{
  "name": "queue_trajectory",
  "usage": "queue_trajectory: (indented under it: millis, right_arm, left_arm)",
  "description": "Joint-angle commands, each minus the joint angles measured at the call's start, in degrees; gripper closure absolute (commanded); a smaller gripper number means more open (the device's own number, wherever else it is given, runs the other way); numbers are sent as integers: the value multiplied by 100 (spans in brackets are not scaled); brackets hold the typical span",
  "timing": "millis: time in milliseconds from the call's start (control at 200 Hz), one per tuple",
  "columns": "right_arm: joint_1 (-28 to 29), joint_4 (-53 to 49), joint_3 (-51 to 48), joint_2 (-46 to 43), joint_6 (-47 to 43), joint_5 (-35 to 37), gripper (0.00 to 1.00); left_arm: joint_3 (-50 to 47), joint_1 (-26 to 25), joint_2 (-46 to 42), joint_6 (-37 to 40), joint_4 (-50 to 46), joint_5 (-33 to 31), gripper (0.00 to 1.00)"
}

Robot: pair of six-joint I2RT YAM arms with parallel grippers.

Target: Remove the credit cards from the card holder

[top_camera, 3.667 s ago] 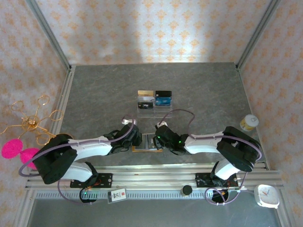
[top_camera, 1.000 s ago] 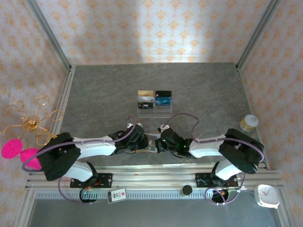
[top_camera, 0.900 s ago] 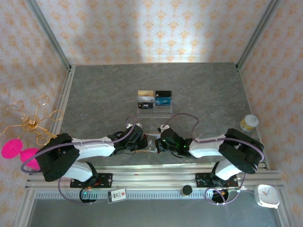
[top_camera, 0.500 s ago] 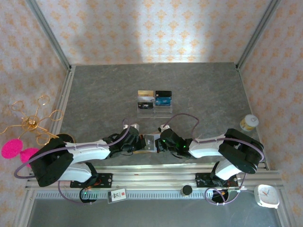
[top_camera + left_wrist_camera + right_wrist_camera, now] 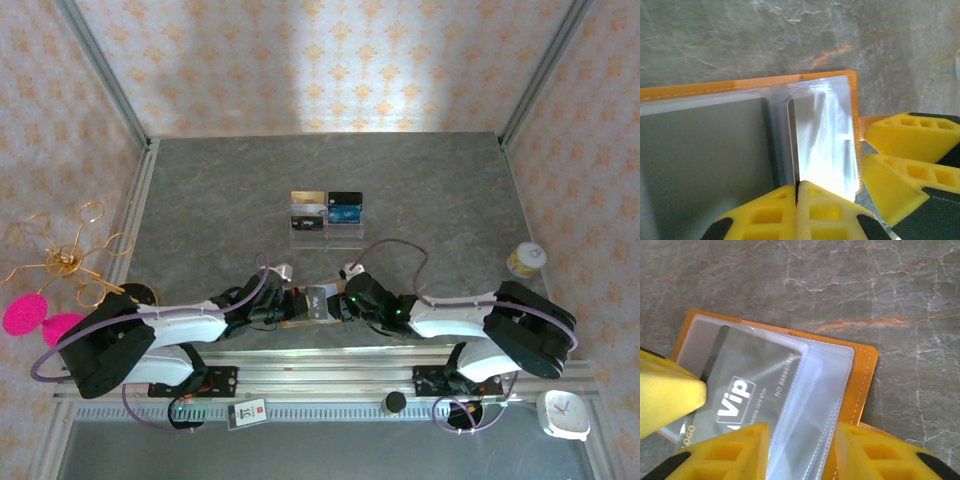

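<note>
The tan-orange card holder (image 5: pixel 310 303) lies open on the table near the front edge, its clear sleeves (image 5: pixel 830 390) fanned out. A grey card printed "Vip" (image 5: pixel 752 385) sticks out of the sleeves toward the left. My left gripper (image 5: pixel 797 187) is shut on that grey card (image 5: pixel 705 150) at its edge, beside the wallet's orange rim (image 5: pixel 740 85). My right gripper (image 5: pixel 800 450) is open, its jaws astride the sleeves and the wallet's right edge (image 5: pixel 865 385). In the top view the left gripper (image 5: pixel 287 305) and right gripper (image 5: pixel 338 305) meet over the wallet.
A clear acrylic stand (image 5: pixel 327 212) holding gold, black, silver and blue cards sits mid-table. A white-lidded jar (image 5: pixel 525 260) stands at the right edge. A gold wire ornament (image 5: pixel 70 260) lies off the table to the left, and a white clock (image 5: pixel 563 415) at the front right.
The left gripper has moved a little toward the front edge. The right arm has stretched out and dropped lower, its gripper staying at the wallet.
</note>
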Motion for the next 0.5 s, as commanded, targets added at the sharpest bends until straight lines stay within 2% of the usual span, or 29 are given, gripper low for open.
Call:
queue_trajectory:
  millis: [0, 110, 320, 465, 495]
  right_arm:
    - [-24, -328, 183, 114, -136, -10, 55]
    - [-51, -322, 207, 301, 9, -24, 52]
    - [-59, -395, 264, 572, 101, 212, 54]
    - [-58, -565, 337, 837, 155, 395, 65]
    - [-60, -519, 304, 840, 172, 356, 66]
  left_arm:
    - [-114, 39, 60, 184, 687, 344, 100]
    - [-149, 48, 179, 161, 917, 478, 100]
    - [56, 57, 400, 203, 502, 392, 100]
    - [135, 50, 415, 227, 321, 356, 100]
    - [130, 54, 426, 214, 330, 373, 95]
